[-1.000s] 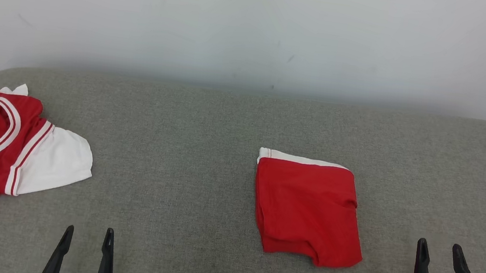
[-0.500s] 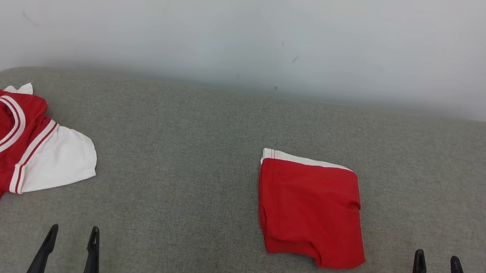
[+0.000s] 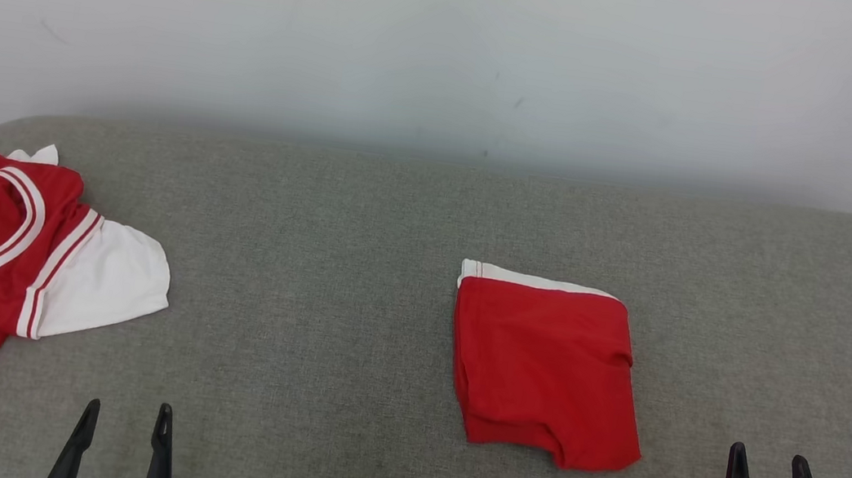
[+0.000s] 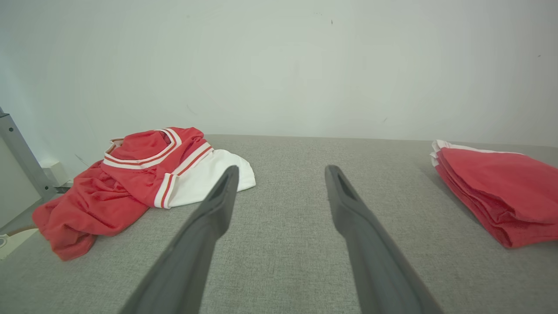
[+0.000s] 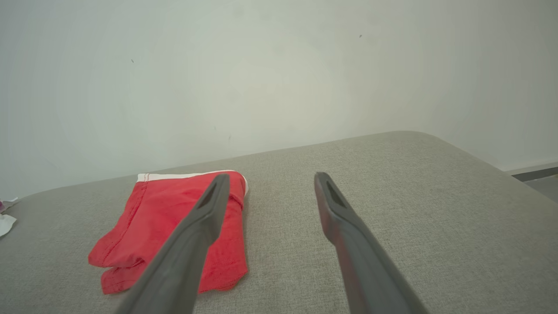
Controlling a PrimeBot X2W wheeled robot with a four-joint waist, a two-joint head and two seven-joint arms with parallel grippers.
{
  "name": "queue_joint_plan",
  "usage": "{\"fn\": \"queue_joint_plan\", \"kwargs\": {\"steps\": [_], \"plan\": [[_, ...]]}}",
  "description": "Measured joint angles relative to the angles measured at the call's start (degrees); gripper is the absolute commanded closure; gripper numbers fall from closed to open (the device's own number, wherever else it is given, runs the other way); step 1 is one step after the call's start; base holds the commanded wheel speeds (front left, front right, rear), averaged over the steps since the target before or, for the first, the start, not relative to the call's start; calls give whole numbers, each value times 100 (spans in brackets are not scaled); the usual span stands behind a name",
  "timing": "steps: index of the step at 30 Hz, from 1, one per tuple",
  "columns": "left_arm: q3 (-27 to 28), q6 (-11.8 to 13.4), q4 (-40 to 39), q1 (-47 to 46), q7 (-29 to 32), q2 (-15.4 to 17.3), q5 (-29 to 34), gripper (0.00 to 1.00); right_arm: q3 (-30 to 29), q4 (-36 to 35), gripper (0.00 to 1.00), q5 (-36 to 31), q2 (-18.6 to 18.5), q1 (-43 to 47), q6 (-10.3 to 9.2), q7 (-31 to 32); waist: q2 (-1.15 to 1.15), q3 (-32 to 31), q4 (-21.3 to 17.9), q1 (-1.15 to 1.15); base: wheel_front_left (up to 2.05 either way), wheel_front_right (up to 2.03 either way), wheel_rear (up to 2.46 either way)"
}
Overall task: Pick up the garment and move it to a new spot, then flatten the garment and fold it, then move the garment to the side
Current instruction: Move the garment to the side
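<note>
A folded red garment (image 3: 545, 366) with a white band along its far edge lies flat on the grey surface, right of centre; it also shows as the folded garment (image 4: 497, 192) at the right of the left wrist view and the folded garment (image 5: 174, 231) partly behind a finger in the right wrist view. A crumpled red and white garment (image 3: 3, 261) lies at the far left, seen too as the crumpled garment (image 4: 139, 179). My left gripper (image 3: 126, 412) is open near the front edge, holding nothing. My right gripper (image 3: 768, 463) is open at the lower right, beside the folded garment and apart from it.
The grey padded surface (image 3: 322, 275) has rounded far corners and ends at a pale wall (image 3: 451, 45). A grey metal frame post (image 4: 22, 157) stands past the surface's left edge. The floor (image 5: 540, 181) shows beyond the right edge.
Both grippers have drawn back toward the front edge, the left one also shifting left. The picture shifted slightly right, so the camera moved. Both garments lie as before.
</note>
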Motion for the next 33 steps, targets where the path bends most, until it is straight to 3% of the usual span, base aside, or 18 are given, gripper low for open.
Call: {"fn": "queue_joint_plan", "kwargs": {"steps": [27, 33], "plan": [[-8, 25, 5, 12, 0, 1, -25, 0, 75, 277, 0, -122, -22, -218, 0, 0, 0, -12, 20, 0, 0, 0, 0], [-79, 27, 26, -5, 0, 0, -37, 0, 252, 1062, 0, -215, -232, -971, 0, 0, 0, 19, 81, 0, 0, 0, 0]]}}
